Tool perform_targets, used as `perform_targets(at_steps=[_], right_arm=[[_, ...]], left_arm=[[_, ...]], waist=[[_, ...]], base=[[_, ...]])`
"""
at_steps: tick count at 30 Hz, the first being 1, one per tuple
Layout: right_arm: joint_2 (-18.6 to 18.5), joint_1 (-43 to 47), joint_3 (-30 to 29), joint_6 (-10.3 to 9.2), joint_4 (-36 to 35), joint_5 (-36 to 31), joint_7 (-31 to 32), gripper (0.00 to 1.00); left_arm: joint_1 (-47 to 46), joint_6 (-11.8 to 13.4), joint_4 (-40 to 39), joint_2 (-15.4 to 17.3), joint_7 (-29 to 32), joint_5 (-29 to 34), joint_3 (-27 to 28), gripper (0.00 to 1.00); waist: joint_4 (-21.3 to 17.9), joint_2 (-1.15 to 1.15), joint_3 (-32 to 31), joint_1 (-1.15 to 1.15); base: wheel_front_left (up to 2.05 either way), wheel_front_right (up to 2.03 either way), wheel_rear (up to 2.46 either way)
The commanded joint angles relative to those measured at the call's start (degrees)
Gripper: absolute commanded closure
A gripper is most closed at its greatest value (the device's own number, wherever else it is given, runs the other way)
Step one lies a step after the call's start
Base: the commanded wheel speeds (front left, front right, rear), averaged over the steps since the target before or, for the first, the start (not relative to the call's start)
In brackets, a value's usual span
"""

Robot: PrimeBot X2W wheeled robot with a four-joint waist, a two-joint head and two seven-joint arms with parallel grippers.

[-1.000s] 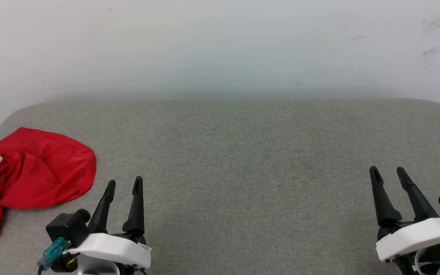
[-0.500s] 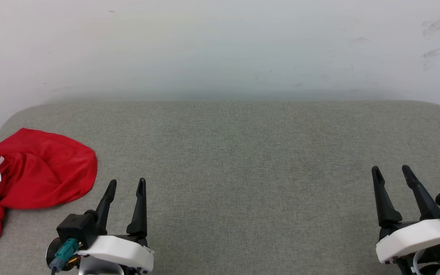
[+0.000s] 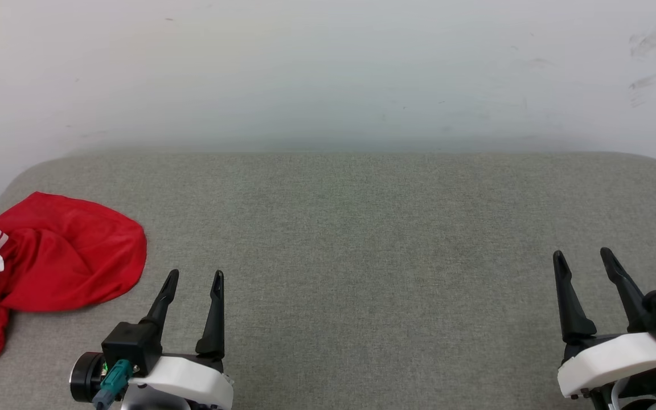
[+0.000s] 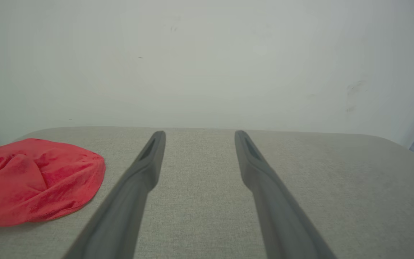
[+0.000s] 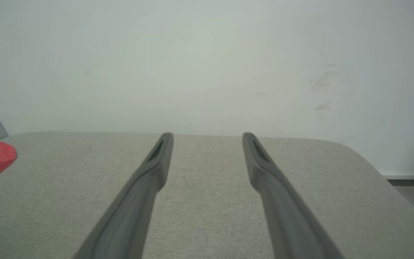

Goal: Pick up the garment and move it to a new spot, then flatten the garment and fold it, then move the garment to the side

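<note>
Garment crumpled, untouched; pickup, flatten, fold all pending; left hand near garment, right hand well apart; both spread, empty.

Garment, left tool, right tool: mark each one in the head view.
garment (image 3: 72,256), head view, on the red cloth of the crumpled heap.
left tool (image 3: 197,274), head view, midway between its two fingertips.
right tool (image 3: 581,252), head view, midway between its two fingertips.

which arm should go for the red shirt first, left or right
Left. The left hand is open right beside the crumpled garment at the left end of the grey pad; the right hand, also open, is at the opposite end.
</note>
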Motion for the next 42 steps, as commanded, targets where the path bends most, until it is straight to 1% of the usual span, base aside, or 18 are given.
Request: perform_targets(at_steps=[1, 7, 12, 15, 22, 31, 42], right_arm=[[0.2, 0.4, -0.2, -0.02, -0.7, -1.4, -0.2, 0.0], [0.5, 1.0, -0.5, -0.02, -1.4, -3.2, -0.4, 0.0], [0.7, 1.4, -0.9, -0.02, -2.2, -4.9, -0.5, 0.0], [0.7, 1.3, -0.9, -0.02, -2.3, -4.7, -0.4, 0.0], [0.8, 0.7, -0.2, -0.02, -2.0, -4.1, -0.3, 0.0], [0.8, -0.1, 1.6, -0.03, -1.7, -3.7, -0.4, 0.0], [-0.1, -1.1, 3.7, -0.03, -1.0, -3.4, -1.0, 0.0]], left_arm=[[0.3, 0.2, -0.1, 0.2, -0.6, 1.5, -0.2, 0.0], [0.1, 0.2, 0.1, 0.1, -1.2, 3.1, -0.5, 0.0], [-0.6, 0.1, 0.2, 0.0, -1.7, 3.5, -0.3, 0.0], [-0.8, 0.1, 0.2, 0.0, -1.8, 3.8, -0.3, 0.0], [-1.3, 0.4, 0.3, -0.1, -1.7, 2.8, 0.6, 0.0], [-1.5, 0.7, 0.0, -0.1, -1.7, 2.6, 1.9, 0.0], [-1.6, 0.8, -0.2, -0.1, -1.7, 2.5, 3.5, 0.0]], waist=[[0.0, 0.0, 0.0, 0.0], [0.8, 0.0, 0.3, 0.0], [2.7, 0.0, 0.6, 0.0], [3.7, 0.0, 0.8, 0.0], [8.2, 0.0, 1.1, 0.0], [14.9, 0.0, 1.5, 0.0], [23.0, 0.0, 1.8, 0.0]], base=[[0.0, 0.0, 0.0], [0.0, 0.0, 0.0], [0.0, 0.0, 0.0], [0.0, 0.0, 0.0], [0.0, 0.0, 0.0], [0.0, 0.0, 0.0], [0.0, 0.0, 0.0]])
